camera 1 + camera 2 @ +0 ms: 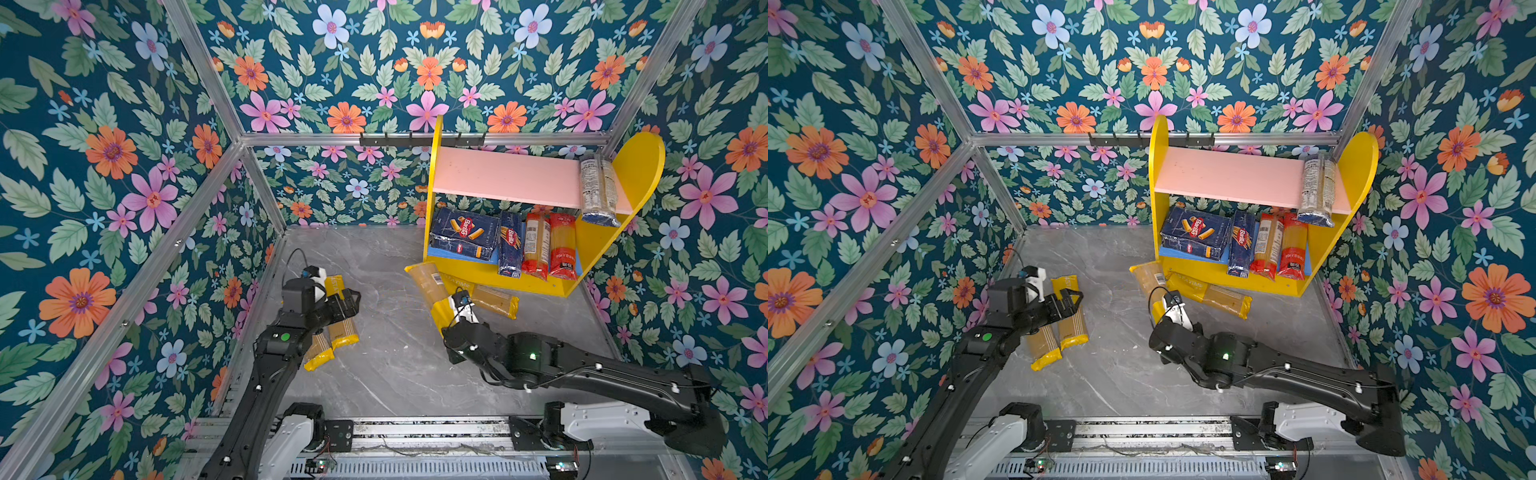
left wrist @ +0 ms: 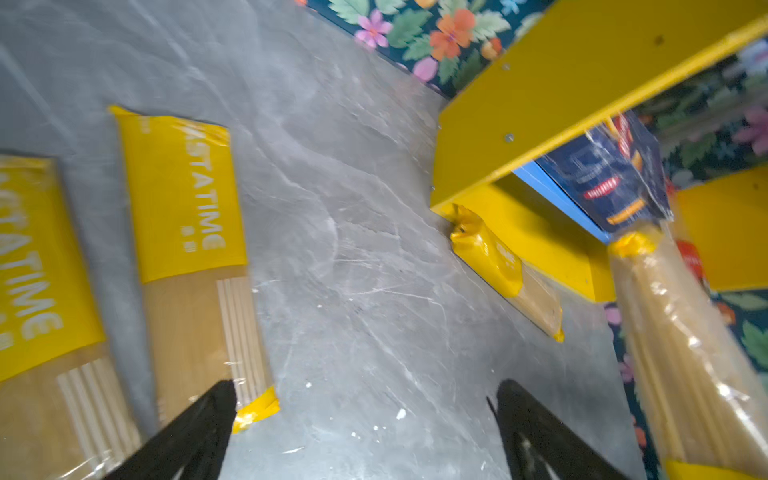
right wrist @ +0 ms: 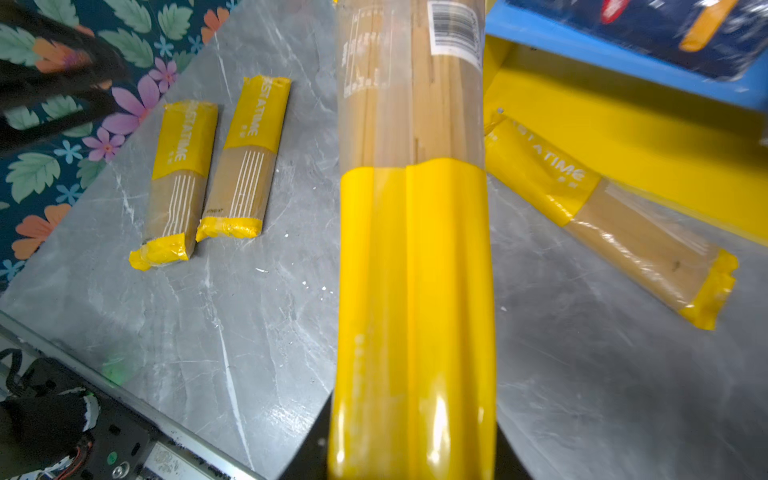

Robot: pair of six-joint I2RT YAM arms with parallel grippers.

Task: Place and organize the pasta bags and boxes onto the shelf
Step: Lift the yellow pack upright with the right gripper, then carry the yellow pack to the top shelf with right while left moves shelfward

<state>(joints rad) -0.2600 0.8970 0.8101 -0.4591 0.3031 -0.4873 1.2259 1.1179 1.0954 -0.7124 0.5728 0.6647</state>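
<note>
Gripping the yellow end of a long clear spaghetti bag (image 3: 415,249), the right gripper (image 1: 448,322) has its jaws clamped on the packet and holds it tilted above the grey marbled table (image 1: 395,374).
- The bag's free end points away from the gripper and ends just beside the near front corner of the yellow-sided two-tier shelf (image 1: 640,166). Whether it touches there cannot be told.
- Close past the fingertips, a second yellow-ended clear bag (image 1: 494,299) lies flat along the shelf's yellow base, one end passing beneath the held bag.
- Farther out, on the blue lower board (image 1: 436,252), there is a wide dark blue Barilla carton (image 1: 463,232), tilted. Next come a narrow dark blue carton (image 1: 510,245) and two red-ended clear bags (image 1: 536,245) on end, side by side.
- Farthest from the gripper, on the pink upper board (image 1: 498,174), lies a white-labelled clear bag (image 1: 598,187), its dark blue end overhanging the front edge.

The left gripper (image 2: 363,399) has its jaws spread wide with nothing between them, over bare table.
- Beside one finger (image 2: 212,407), two more yellow-ended bags (image 2: 187,249) lie flat and nearly parallel.
- That finger overlaps the nearer bag's end in the left wrist view. Contact cannot be told.
- This pair lies well apart from the right gripper.
</note>
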